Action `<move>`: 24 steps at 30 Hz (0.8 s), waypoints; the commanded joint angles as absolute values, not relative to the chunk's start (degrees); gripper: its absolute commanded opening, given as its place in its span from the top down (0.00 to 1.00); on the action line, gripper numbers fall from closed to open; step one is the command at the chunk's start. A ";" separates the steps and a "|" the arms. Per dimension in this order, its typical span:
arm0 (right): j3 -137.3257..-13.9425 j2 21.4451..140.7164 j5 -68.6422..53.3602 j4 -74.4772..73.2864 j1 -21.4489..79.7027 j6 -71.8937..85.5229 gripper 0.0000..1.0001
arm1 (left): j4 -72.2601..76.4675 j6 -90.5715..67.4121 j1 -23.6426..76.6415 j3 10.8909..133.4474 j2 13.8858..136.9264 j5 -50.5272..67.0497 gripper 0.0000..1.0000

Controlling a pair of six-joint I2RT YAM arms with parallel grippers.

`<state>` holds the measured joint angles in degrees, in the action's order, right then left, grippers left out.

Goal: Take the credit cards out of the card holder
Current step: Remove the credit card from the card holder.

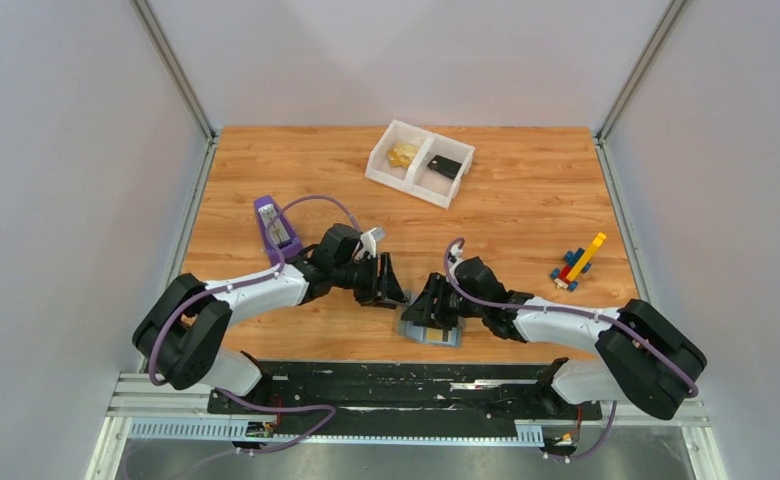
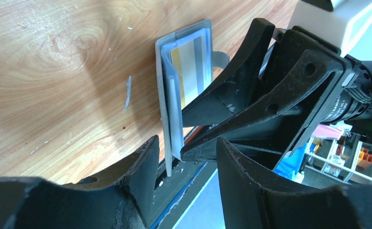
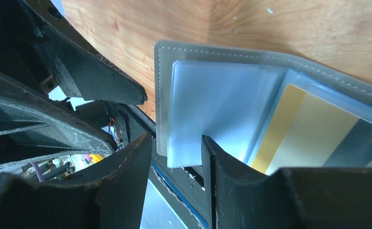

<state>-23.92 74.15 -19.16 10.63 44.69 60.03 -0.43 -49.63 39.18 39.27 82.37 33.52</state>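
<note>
Card holder [image 1: 446,337] lies open at 6 o'clock on the table [image 1: 506,230], gold credit card [image 3: 308,138] sleeved inside. Right end effector [image 3: 174,148] parted, apparently pinning it; left end effector [image 2: 186,148] parted, straddling its edge, likely letting go.

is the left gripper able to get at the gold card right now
Doubtful: the right gripper straddles a clear sleeve of the holder and crosses the card; the open left gripper sits alongside.

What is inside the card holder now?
A gold-yellow card with a grey stripe sits in a clear sleeve; the other sleeve looks empty. Any cards behind it are covered.
</note>
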 commanded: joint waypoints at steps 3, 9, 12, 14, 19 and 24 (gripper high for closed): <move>-26.41 76.51 -21.45 16.00 46.33 57.34 0.60 | 1.65 -48.69 39.04 41.82 83.82 33.86 0.44; -26.90 75.53 -19.50 13.29 47.10 56.05 0.64 | 2.14 -47.13 39.02 43.53 87.15 34.04 0.44; -26.84 74.94 -19.01 12.10 47.24 55.61 0.64 | 2.92 -46.65 39.03 44.06 89.39 35.30 0.45; -26.68 74.61 -18.83 11.76 47.20 55.47 0.64 | 3.59 -46.36 39.02 44.38 90.39 36.47 0.45; -26.73 73.86 -18.42 10.73 47.28 55.22 0.63 | 4.20 -45.49 39.11 44.72 92.24 37.22 0.49; -27.57 72.32 -17.77 7.76 47.37 54.98 0.59 | 3.44 -44.30 39.17 44.84 94.00 37.76 0.61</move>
<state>-24.93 74.83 -19.14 9.37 46.96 56.23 2.15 -46.52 39.13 42.94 93.17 36.32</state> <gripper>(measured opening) 0.389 0.429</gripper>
